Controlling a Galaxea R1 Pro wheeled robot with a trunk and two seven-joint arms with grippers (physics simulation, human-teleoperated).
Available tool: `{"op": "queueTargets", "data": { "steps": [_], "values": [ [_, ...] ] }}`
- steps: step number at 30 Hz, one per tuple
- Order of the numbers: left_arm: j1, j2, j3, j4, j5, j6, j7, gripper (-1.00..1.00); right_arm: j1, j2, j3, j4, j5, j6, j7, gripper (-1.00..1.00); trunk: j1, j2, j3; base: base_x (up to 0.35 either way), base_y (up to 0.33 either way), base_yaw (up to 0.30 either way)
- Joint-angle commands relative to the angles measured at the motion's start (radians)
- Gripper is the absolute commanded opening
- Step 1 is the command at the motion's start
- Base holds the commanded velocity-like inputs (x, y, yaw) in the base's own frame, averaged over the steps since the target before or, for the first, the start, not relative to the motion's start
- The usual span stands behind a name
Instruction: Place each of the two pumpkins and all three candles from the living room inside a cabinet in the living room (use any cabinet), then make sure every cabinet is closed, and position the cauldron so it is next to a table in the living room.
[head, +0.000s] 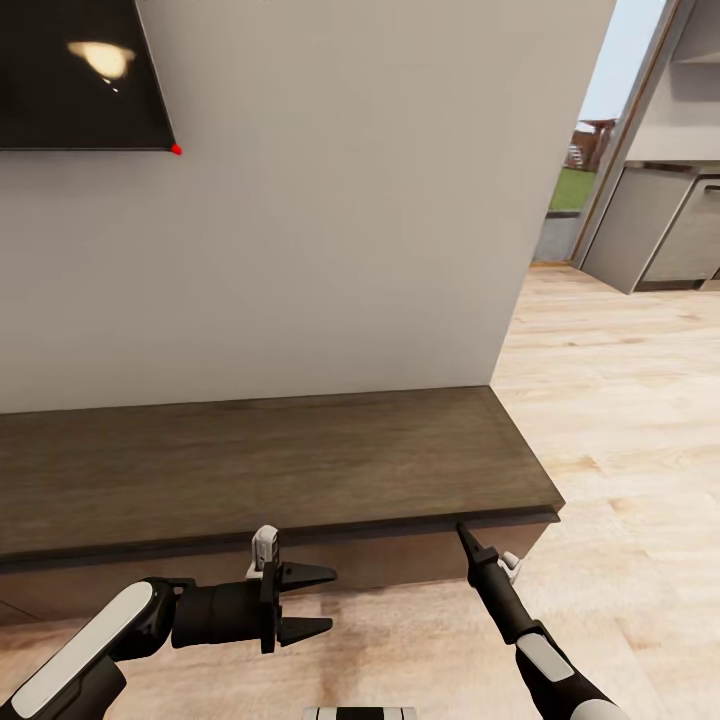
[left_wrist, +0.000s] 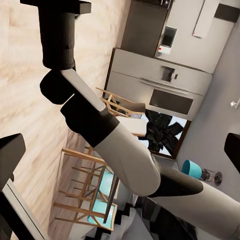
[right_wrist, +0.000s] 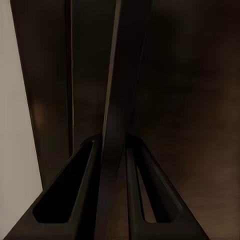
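The robot stands close in front of the cabinet (head: 280, 460), the long low dark unit set against the grey wall (head: 350, 250), with a black screen (head: 80, 75) hung above its left part. The cabinet top is bare, and no pumpkin, candle or cauldron is to be seen in these pictures. The right gripper (head: 466, 535) reaches to the front edge of the cabinet near its right end, its two fingers, seen edge-on, standing either side of the top edge of the drawer front; in the right wrist view the fingers (right_wrist: 115, 200) grip the dark edge of that front between them. The left gripper (head: 318, 602) hangs in front of the cabinet's face, lower and to the left, its jaws spread apart and empty, pointing sideways toward the right arm. My guess is that the right gripper is working at a handleless front, either prying it or pushing it home. The risk is that the thin tips slip off the smooth edge, since there is no handle to catch, or that they wedge in the seam and drag the front askew. The left gripper is near enough that a sideways sweep of either arm could knock them together.
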Motion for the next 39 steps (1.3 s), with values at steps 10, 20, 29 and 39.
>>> {"op": "queueTargets", "data": {
  "steps": [10,20,29,39],
  "values": [
    [-0.001,0.001,-0.001,-0.001,0.011,0.000,0.009,1.00,0.000,0.000,0.002,0.003,-0.008,0.010,0.002,-1.00,0.000,0.000,-0.001,-0.132,0.000,0.000],
    [-0.001,0.001,-0.001,-0.001,0.010,0.001,0.009,1.00,0.000,0.000,0.002,0.003,-0.008,0.010,0.002,-1.00,0.000,0.000,-0.001,-0.154,0.000,0.000],
    [-0.001,0.001,-0.001,-0.001,0.011,0.000,0.009,1.00,0.000,0.000,0.002,0.003,-0.008,0.010,0.004,-1.00,0.000,0.000,-0.001,-0.114,0.000,0.000],
    [-0.001,0.001,-0.001,-0.001,0.010,0.001,0.009,1.00,0.000,0.000,0.002,0.003,-0.008,0.010,0.004,-1.00,0.000,0.000,-0.001,-0.263,0.000,0.000]
  ]
}}
